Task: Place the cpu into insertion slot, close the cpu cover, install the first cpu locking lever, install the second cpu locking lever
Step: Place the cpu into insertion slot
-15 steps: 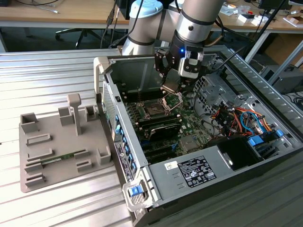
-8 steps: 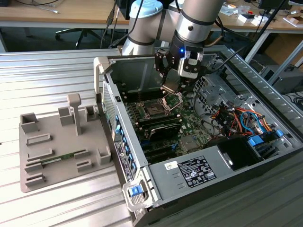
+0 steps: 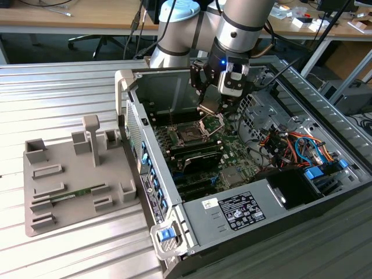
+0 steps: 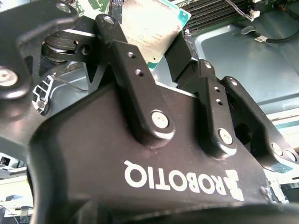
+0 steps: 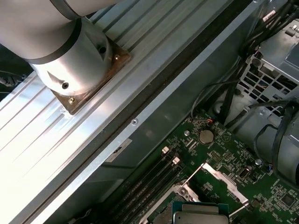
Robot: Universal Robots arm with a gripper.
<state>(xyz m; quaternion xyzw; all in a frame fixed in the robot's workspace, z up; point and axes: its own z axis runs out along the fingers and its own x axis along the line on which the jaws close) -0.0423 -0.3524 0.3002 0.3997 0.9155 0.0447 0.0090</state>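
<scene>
My gripper (image 3: 208,110) hangs inside the open computer case, just above the green circuit board. In the second wrist view its black fingers (image 4: 119,51) are shut on the cpu (image 4: 149,25), a flat silver-topped chip with a green edge. The cpu (image 5: 200,214) also shows in the first wrist view, beside the cpu cover (image 5: 217,178). That cover (image 3: 213,123) is a silver frame standing raised and open. The insertion slot (image 3: 189,135), a black square socket with a metal rim, lies uncovered just below the gripper, toward the exterior view's left.
The case's walls (image 3: 135,125) ring the board. Long black memory slots (image 3: 197,156) lie beside the socket. Coloured cables (image 3: 290,145) and a drive cage fill the exterior view's right. A grey fixture tray (image 3: 70,174) rests on the ribbed table at the exterior view's left.
</scene>
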